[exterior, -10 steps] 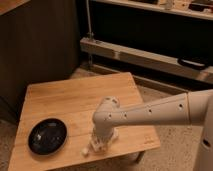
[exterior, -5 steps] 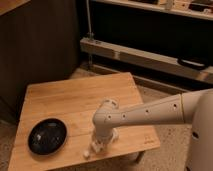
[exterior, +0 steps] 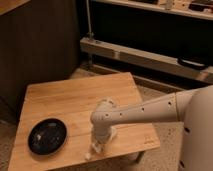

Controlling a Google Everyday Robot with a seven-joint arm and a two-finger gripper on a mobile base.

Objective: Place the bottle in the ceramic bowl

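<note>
The ceramic bowl [exterior: 47, 135] is a round, shallow, glossy black dish on the front left of the wooden table [exterior: 75, 97]. It holds nothing. My gripper [exterior: 96, 144] hangs from the white arm [exterior: 145, 114], which reaches in from the right. It is at the table's front edge, a short way right of the bowl. A small white elongated shape, apparently the gripper's own fingertip, shows right at the gripper's tip, by the front edge. I cannot tell whether the bottle is held or lying on the wood.
The table is small and low, and its front edge is right under the gripper. A dark wooden wall stands behind on the left. Shelving with a metal rail [exterior: 145, 55] runs across the back. The floor is speckled.
The gripper has sunk slightly toward the table's front edge, with the white shape at its tip. The bowl has not moved.
</note>
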